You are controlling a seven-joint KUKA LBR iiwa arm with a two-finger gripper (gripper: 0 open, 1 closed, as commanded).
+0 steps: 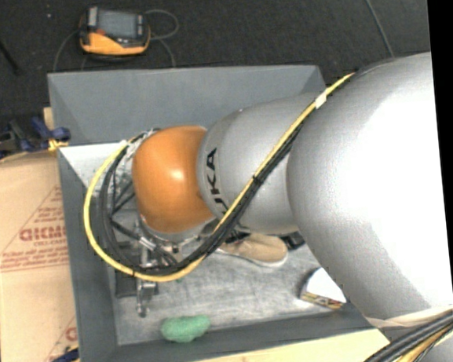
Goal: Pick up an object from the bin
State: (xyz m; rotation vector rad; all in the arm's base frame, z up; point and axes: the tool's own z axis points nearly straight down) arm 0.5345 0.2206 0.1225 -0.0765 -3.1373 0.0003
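I've got the tool (pixel 144 298) down low over the bin (pixel 187 93) floor at about 8 o'clock, tucked under the orange wrist cover (pixel 172 185). Honestly can't tell how open it is or whether it has anything, since the cables (pixel 94 219) crowd it. The nearest thing is a green lump (pixel 184 328) at 6 o'clock by the wall, near the tool but not touching. A beige thing (pixel 258 250) pokes out from under the arm (pixel 353 189), and there's maybe a small white box (pixel 323 290) at 4 o'clock.

You're looking at a bin (pixel 195 92) of matt grey metal | arm (pixel 368 179) shell smooth, semi-gloss silver | its orange cover (pixel 170 181) glossy plastic | near green lump (pixel 184 328) matt, soft-looking, material unclear
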